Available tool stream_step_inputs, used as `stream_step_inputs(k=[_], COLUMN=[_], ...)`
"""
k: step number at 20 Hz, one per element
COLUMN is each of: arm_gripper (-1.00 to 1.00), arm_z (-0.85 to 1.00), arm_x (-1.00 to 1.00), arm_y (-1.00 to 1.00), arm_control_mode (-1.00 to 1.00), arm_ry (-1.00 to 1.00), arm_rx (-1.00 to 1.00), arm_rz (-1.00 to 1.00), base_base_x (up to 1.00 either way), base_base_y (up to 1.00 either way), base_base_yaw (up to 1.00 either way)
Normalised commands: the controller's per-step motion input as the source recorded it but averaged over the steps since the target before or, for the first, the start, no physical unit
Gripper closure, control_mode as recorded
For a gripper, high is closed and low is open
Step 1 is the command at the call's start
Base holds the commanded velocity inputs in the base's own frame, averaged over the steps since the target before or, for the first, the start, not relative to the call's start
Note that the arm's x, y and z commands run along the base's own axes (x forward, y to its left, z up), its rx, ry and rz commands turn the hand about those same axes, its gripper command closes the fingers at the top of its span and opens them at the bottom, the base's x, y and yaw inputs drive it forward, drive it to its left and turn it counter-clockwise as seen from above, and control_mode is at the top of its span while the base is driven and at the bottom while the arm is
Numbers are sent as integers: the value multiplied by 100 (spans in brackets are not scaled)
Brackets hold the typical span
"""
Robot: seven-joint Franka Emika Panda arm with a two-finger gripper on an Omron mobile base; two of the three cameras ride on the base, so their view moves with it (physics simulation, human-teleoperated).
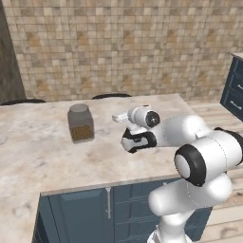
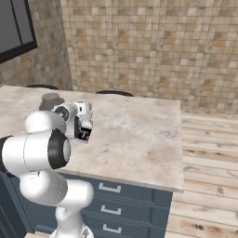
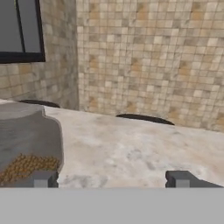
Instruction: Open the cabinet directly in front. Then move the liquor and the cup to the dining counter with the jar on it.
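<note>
The dining counter (image 1: pixel 38 152) is a broad beige marbled top over dark blue panels. The jar (image 1: pixel 80 123), clear glass with a grey lid and brown contents, stands on it. My gripper (image 1: pixel 119 116) hovers level to the jar's right at about lid height. In the hand view the gripper (image 3: pixel 111 180) is open, with nothing between its fingertips and the jar (image 3: pixel 26 144) close on the left. The liquor (image 1: pixel 138 141), its black label showing (image 2: pixel 84 134), sits tilted just under my hand by the counter top. The cup and the cabinet are out of view.
Two dark stool tops (image 1: pixel 111 96) show past the counter's far edge, in front of a tiled wall. Dark blue drawer cabinets (image 1: pixel 233 88) stand at the far right. A dark window (image 2: pixel 16 25) is on the left wall. Drawers (image 2: pixel 111 188) sit under the counter's near edge.
</note>
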Motion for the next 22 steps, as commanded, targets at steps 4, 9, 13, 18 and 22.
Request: stream_step_inputs(k=[4,9,13,18,22], arm_gripper=[-100,-100,-100,-100,-100], arm_z=[100,100,100,34,-1], arm_x=[-23,-39,-95,-100,-100], arm_y=[8,1,-21,-41,-48], arm_control_mode=[-100,-100,-100,-100,-100], arm_ry=[11,26,41,9,-18], arm_rx=[1,0,5,3,5], arm_rz=[-10,-10,-11,-9,-13], base_base_x=[0,0,0,0,0], base_base_y=[0,0,0,0,0], base_base_yaw=[0,0,0,0,0])
